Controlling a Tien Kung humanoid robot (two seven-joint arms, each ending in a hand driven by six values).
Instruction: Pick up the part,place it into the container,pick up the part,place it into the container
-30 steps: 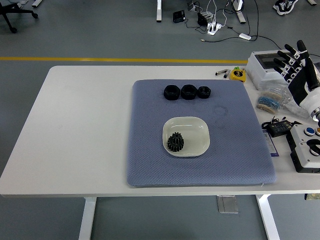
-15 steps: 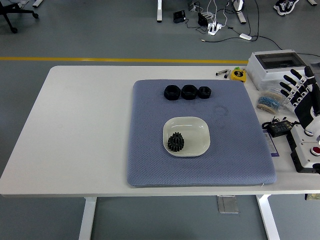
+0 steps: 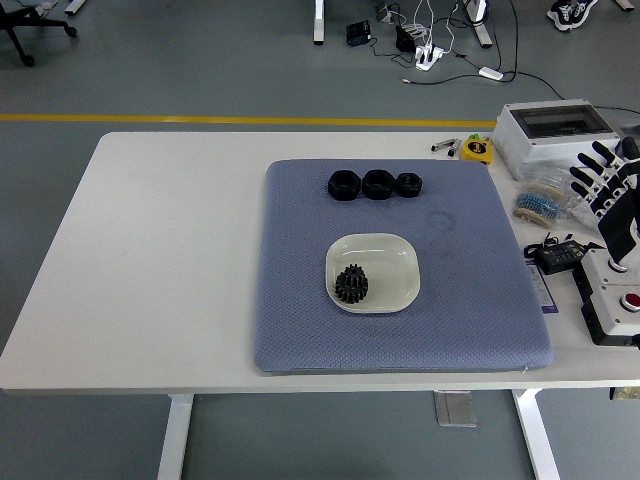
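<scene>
A black gear-shaped part (image 3: 352,284) lies in the pale square dish (image 3: 395,262) at the middle of the blue-grey mat (image 3: 300,300). Three black ring-shaped parts (image 3: 375,184) sit in a row at the mat's far edge. My right hand (image 3: 610,195) is at the picture's right edge, over the table's right end and well clear of the mat. Its fingers (image 3: 588,176) are spread and hold nothing. My left arm does not show.
At the table's right end stand a grey box with a clear lid (image 3: 555,130), a bag of blue pieces (image 3: 540,207), a black adapter (image 3: 560,255) and a button box (image 3: 615,300). A yellow tape measure (image 3: 477,149) lies by the mat's far right corner.
My right hand has dropped lower and drawn back toward the picture's right edge, still empty. The parts and dish have not moved.
</scene>
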